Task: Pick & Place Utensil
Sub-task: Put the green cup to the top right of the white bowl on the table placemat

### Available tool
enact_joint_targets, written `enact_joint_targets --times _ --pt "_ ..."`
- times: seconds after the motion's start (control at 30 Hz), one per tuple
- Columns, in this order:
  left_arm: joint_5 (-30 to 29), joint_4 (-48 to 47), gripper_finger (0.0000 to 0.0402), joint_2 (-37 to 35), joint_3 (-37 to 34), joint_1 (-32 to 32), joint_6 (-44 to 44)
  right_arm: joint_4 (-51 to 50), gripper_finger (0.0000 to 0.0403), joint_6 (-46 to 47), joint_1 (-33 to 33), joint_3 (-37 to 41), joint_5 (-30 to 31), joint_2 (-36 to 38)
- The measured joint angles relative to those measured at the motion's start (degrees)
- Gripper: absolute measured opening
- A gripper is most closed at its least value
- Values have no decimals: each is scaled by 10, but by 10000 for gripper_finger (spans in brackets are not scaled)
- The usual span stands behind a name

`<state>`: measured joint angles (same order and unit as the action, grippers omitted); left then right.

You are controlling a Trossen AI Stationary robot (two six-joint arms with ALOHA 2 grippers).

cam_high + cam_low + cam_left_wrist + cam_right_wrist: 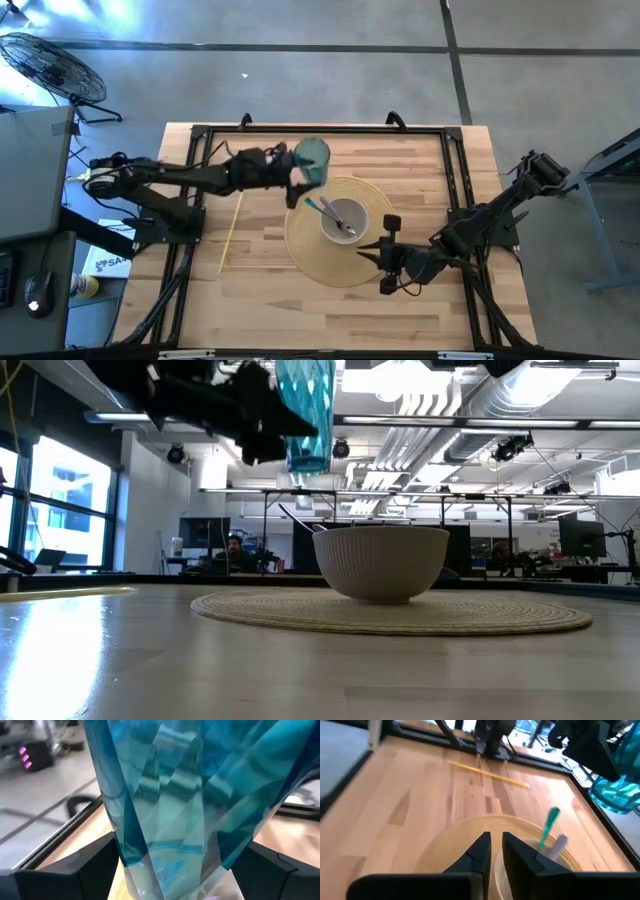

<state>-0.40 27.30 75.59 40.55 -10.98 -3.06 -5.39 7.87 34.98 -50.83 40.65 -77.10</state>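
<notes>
My left gripper (300, 176) holds a teal faceted glass (313, 158) in the air just past the far left rim of a round woven placemat (310, 252). On the placemat stands a white ribbed bowl (381, 560). A teal-handled utensil (549, 822) and a pale purple one (559, 842) rest in it, handles leaning on its rim. My right gripper (496, 845) hovers over the placemat's near right side, beside the bowl, shut with nothing between its fingers. My left gripper grips the glass's side wall (125, 845) between its two fingers (95, 865), one on either side. The fingers come nearly level from the table's left. The glass (305, 410) stands upright, lifted clear above the table and higher than the bowl's rim.
A thin yellow stick (232, 230) lies on the wood left of the placemat. A black rail frame (320, 130) runs round the tabletop. Bare wood lies left and near of the placemat.
</notes>
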Motion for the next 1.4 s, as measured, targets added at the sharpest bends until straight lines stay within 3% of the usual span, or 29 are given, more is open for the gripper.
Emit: enact_joint_targets --times 0.37,0.5,0.77,1.13,1.4 --pt "44 -3 323 103 49 -86 -2 -78 23 66 0 1 43 0" --pt "58 36 323 141 60 -99 -15 -81 23 100 -6 38 74 0" --pt "81 74 333 201 104 -100 -16 -86 23 192 -31 119 23 0" --pt "85 72 330 288 168 -100 -13 -98 25 206 -32 124 7 0" --pt "120 69 330 344 229 -97 -26 -100 19 206 -31 124 -21 0"
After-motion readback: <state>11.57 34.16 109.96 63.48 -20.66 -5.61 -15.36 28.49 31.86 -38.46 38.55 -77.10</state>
